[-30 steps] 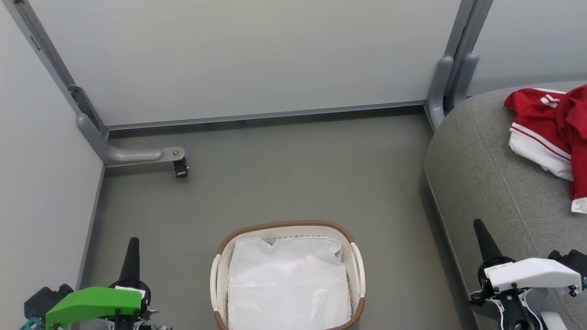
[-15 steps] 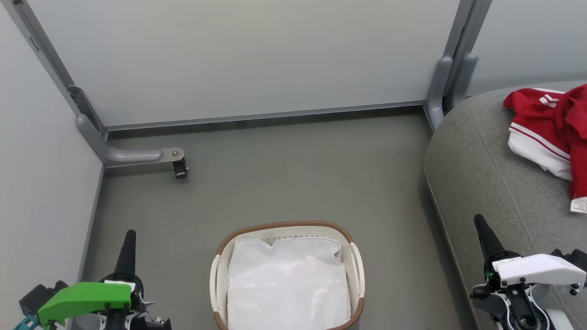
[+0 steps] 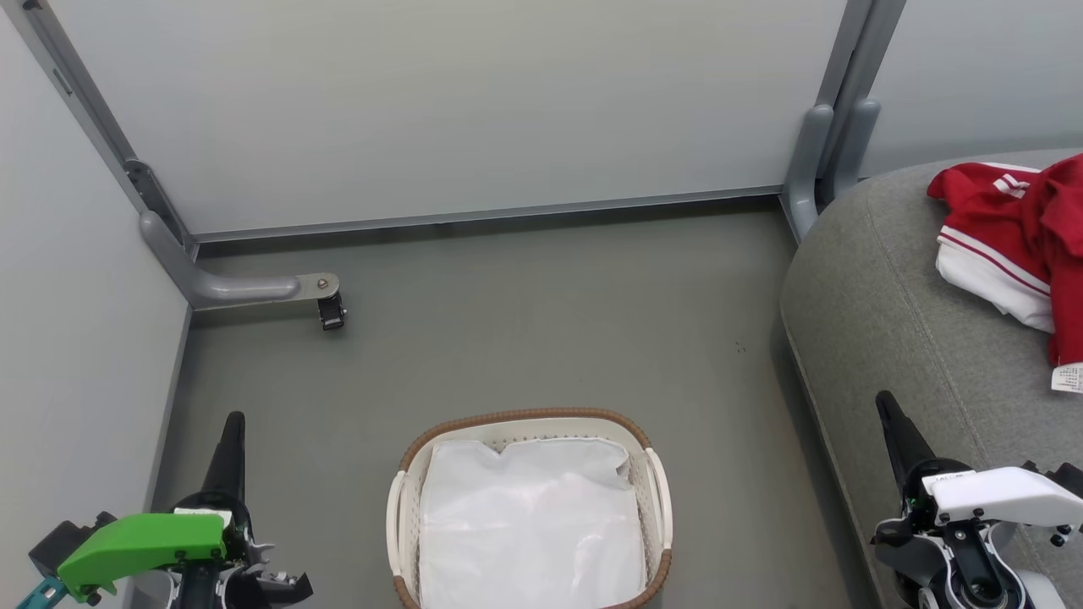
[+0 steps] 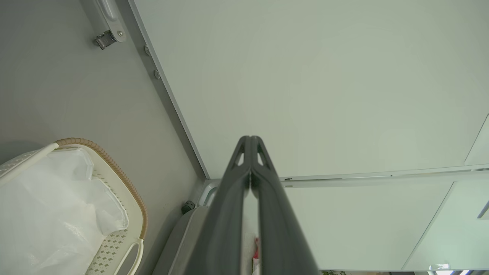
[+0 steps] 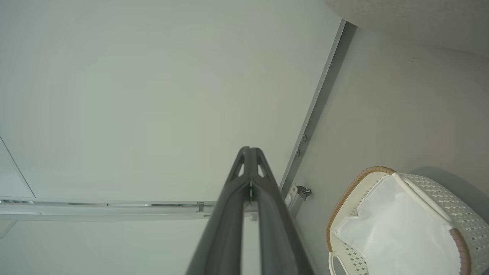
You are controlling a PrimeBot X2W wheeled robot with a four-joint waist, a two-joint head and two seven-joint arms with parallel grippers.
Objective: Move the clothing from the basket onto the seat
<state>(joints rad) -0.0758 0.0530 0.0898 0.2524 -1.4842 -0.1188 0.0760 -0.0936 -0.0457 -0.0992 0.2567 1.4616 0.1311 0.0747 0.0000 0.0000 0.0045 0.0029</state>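
Note:
The red clothing [image 3: 1011, 220] with white stripes lies bunched on the grey seat [image 3: 888, 338] at the right. The basket [image 3: 525, 416] stands on the floor at bottom centre, and inside it I see just its white cloth liner [image 3: 529, 524]. My left gripper [image 3: 233, 420] is shut and empty, left of the basket, fingers pointing up the view. My right gripper [image 3: 885, 400] is shut and empty over the seat's left side. In the left wrist view the shut left gripper [image 4: 250, 139] points at a wall panel, the basket [image 4: 114, 168] lower left. In the right wrist view the right gripper [image 5: 250, 150] is shut, the basket [image 5: 359, 175] lower right.
Pale partition panels close off the back and left. A grey metal foot with a small caster [image 3: 332, 313] juts onto the floor at the left, and a grey post [image 3: 825, 144] stands beside the seat. Open floor [image 3: 550, 321] lies beyond the basket.
Both arms shifted slightly: the left wrist slid left and the right wrist slid right, each fingertip ending a little higher in the head view. Both grippers stayed shut.

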